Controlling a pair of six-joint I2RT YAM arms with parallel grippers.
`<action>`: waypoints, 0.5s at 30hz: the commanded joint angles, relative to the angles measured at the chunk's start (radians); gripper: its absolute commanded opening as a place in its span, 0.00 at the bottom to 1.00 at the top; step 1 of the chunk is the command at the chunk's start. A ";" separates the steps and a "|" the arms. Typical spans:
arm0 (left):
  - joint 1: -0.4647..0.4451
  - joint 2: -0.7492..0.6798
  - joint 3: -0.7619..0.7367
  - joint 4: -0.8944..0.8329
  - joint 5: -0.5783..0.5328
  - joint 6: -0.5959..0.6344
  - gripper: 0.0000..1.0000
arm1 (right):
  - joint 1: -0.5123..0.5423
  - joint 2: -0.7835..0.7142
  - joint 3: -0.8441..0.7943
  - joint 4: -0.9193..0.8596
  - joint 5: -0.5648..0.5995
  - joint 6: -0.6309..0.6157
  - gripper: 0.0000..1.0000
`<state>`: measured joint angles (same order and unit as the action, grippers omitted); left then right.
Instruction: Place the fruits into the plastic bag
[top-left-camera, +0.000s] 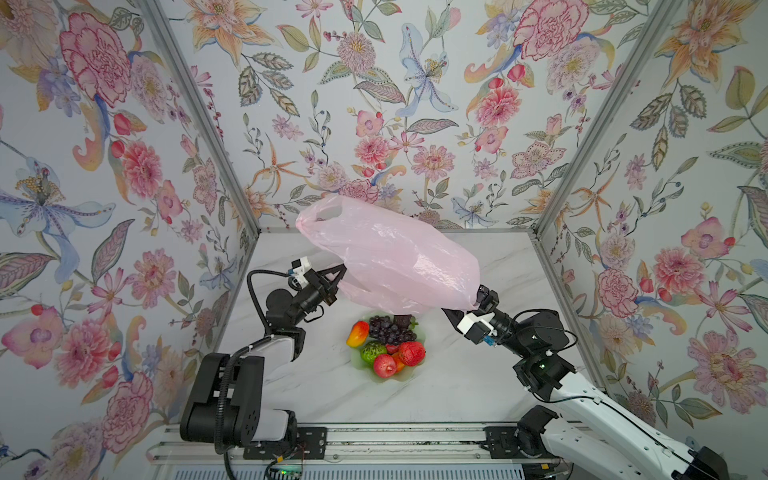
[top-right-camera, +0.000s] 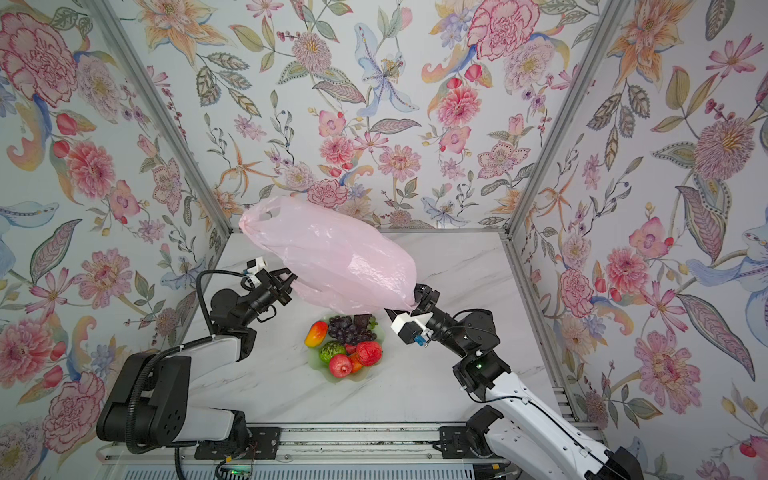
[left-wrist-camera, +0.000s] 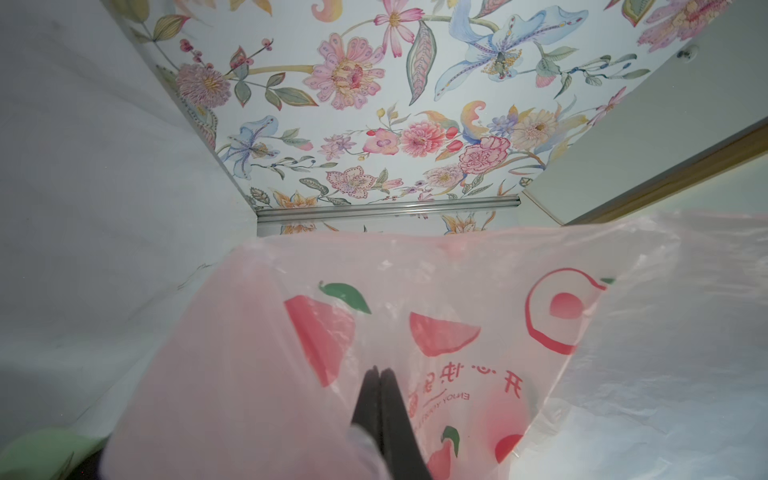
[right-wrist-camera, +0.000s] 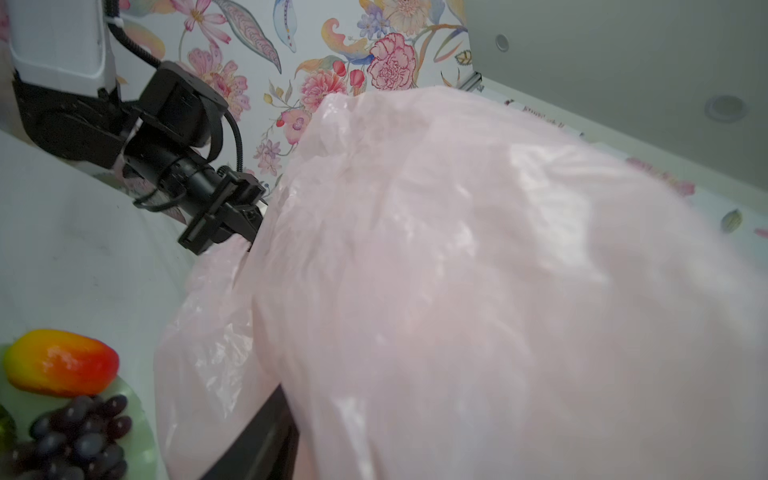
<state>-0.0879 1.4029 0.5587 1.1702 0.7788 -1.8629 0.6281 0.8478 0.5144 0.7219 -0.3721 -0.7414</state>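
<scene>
Pink film of the plastic bag (left-wrist-camera: 415, 332) is filling both wrist views, closest of all. The bag is hanging in the air above and behind the green plate (top-left-camera: 358, 366), its belly overlapping the plate's far rim in both top views.

Its long axis is running diagonally. The handle end is pointing up and away to the plate's far left, and the gathered end is dropping toward the plate's far right.

Left gripper (top-left-camera: 340, 272) is sitting far-left of the plate, jaws fully closed, pinching a fold of film. Right gripper (top-left-camera: 484, 298) is sitting far-right of the plate at the gathered end. Film is draping over its jaws, which are standing open, but I cannot tell how wide or whether they are gripping.

Fruits (top-left-camera: 386, 347) are all lying heaped on the plate, none bagged.

Judging: no open mouth is facing the plate yet. Both arms look about equally near the fruit.
</scene>
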 joint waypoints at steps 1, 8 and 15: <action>0.041 -0.061 0.159 -0.283 0.015 0.227 0.00 | -0.002 0.008 -0.038 0.161 0.129 0.230 0.67; 0.073 -0.042 0.574 -0.882 -0.150 0.737 0.00 | -0.073 -0.118 -0.114 0.039 0.346 0.656 0.77; 0.023 0.035 0.762 -0.903 -0.276 0.892 0.00 | -0.306 -0.265 -0.071 -0.286 0.347 1.064 0.84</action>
<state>-0.0319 1.3991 1.2636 0.3714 0.5819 -1.1332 0.3862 0.6094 0.4030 0.6113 -0.0410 0.0685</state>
